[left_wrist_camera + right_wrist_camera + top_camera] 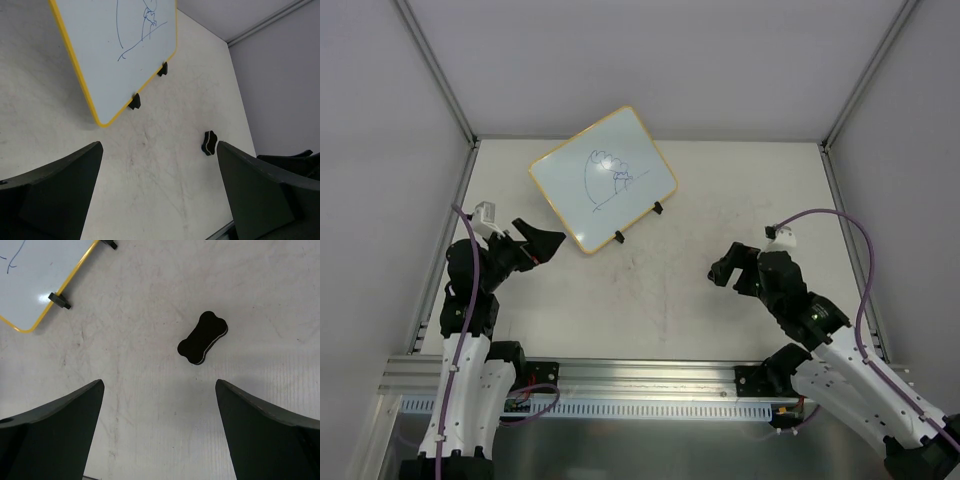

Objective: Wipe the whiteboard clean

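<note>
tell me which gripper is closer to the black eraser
Right. The eraser lies just ahead of the right gripper, in line with its open fingers. The left gripper is farther off across the table, near a corner of the whiteboard.

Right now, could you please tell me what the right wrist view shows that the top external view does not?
The right wrist view shows the whole black eraser, lying on the table ahead of the open right gripper. Only the top external view shows the whole whiteboard with its full blue scribble, plus the open left gripper near the board's corner. Both show the board's yellow-framed corner and its black clip feet.
</note>
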